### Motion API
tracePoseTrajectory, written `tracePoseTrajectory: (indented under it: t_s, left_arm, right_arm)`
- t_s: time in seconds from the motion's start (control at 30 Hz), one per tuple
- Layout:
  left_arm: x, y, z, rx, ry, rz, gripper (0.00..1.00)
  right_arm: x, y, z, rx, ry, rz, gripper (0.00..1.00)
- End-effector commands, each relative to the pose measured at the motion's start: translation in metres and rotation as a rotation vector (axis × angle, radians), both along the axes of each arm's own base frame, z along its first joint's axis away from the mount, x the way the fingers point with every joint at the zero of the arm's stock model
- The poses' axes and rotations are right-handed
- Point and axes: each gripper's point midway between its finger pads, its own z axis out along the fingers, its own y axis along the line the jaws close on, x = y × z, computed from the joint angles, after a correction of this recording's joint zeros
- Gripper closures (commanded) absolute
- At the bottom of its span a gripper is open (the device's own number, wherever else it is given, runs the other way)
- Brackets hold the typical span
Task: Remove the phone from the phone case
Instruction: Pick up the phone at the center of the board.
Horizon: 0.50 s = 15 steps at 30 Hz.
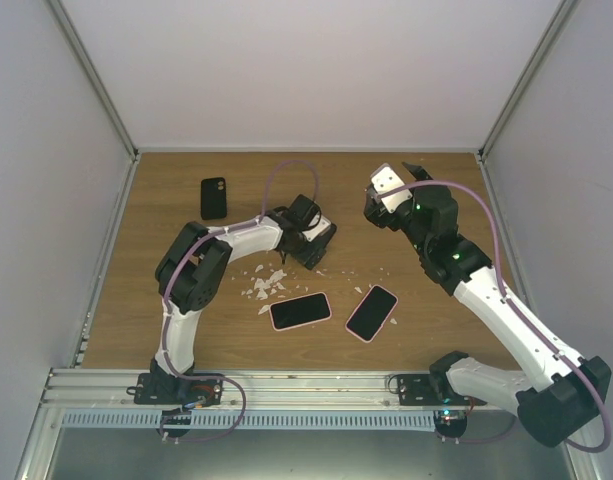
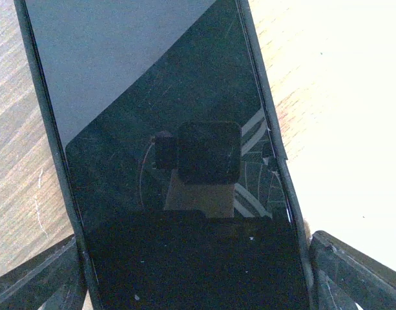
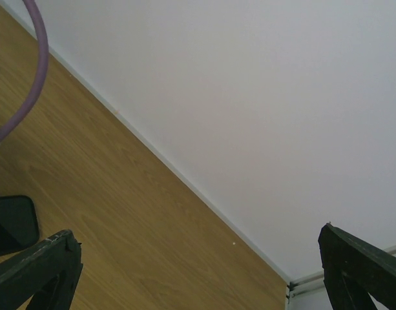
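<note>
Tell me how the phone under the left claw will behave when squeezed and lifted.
The phone is a flat slab, so it is probably stiff and unlikely to roll. Its glossy face mirrors the camera, so it may be slippery. The dark case rim likely gives the fingers a better hold.

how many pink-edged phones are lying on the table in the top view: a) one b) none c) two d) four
c: one pink-edged phone lies beside a second pink-edged phone toward the near side of the table, while the black item at the back left shows no pink.
</note>
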Motion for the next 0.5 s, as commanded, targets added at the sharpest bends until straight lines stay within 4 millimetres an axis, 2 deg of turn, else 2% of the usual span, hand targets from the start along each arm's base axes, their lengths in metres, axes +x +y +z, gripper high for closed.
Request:
tracePoseTrajectory:
  t_s: [0.0, 0.1, 0.47]
  left_arm:
    - [-0.008, 0.012, -0.038, 0.072, 0.105, -0.029, 0.11]
    - [-0.010, 0.009, -0.044, 0.070, 0.138, -0.041, 0.01]
    - [-0.018, 0.002, -0.054, 0.061, 0.196, -0.110, 0.01]
  right_arm:
    - [0.000, 0.000, 0.000, 0.016, 0.008, 0.012, 0.00]
    - [0.000, 0.001, 0.000, 0.021, 0.011, 0.015, 0.00]
    - [0.006, -0.006, 0.002, 0.066, 0.032, -0.007, 0.00]
